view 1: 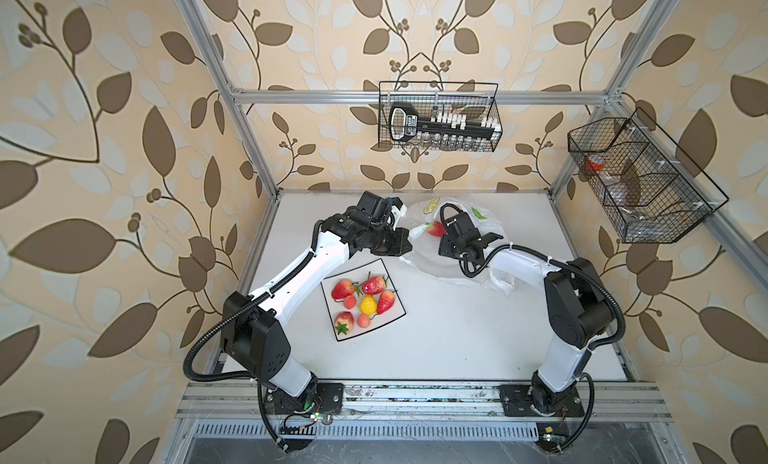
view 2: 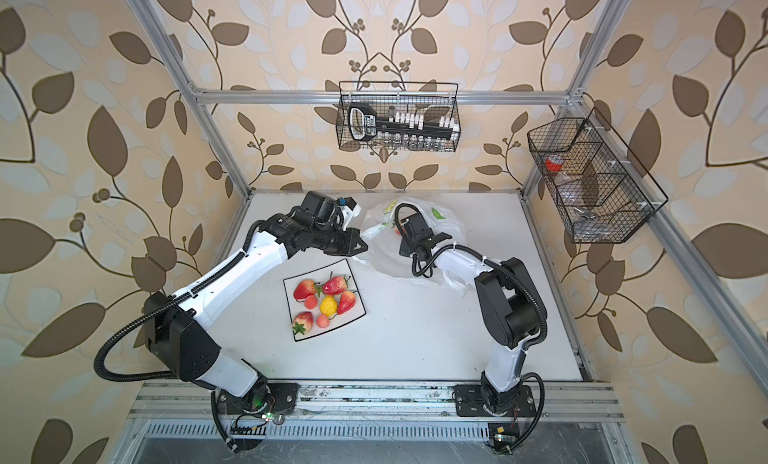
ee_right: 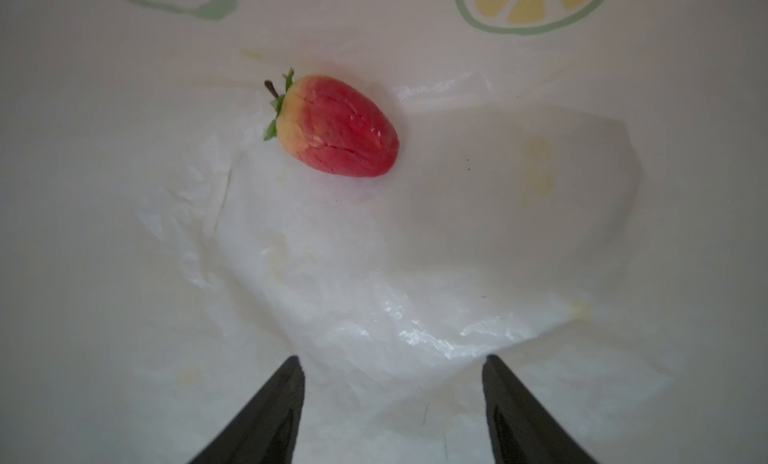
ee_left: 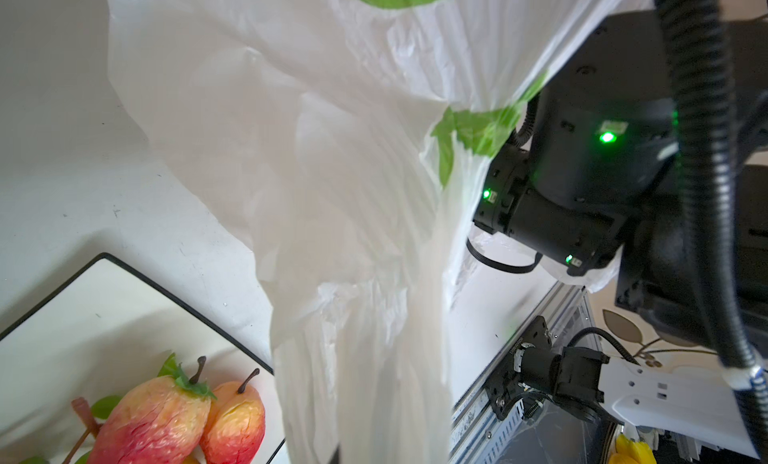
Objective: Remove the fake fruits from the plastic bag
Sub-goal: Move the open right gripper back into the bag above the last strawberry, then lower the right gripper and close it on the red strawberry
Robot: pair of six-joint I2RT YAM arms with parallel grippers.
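White tabletop [view 1: 457, 337], leaf-patterned walls around it. I saw my left gripper [view 1: 404, 242] clamped on the rim of the plastic bag [view 1: 424, 256]. My right gripper [ee_right: 392, 357] was inside the bag, jaws wide and empty, apart from one strawberry [ee_right: 336, 127]. Seven fake fruits [view 1: 368, 304] lay on the square plate [view 1: 388, 316] near the bag.

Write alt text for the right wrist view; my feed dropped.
One glossy red plastic strawberry with a green cap lies inside the crinkly translucent white plastic bag, which fills the view. The right gripper is open and empty, its two black fingertips short of the fruit.
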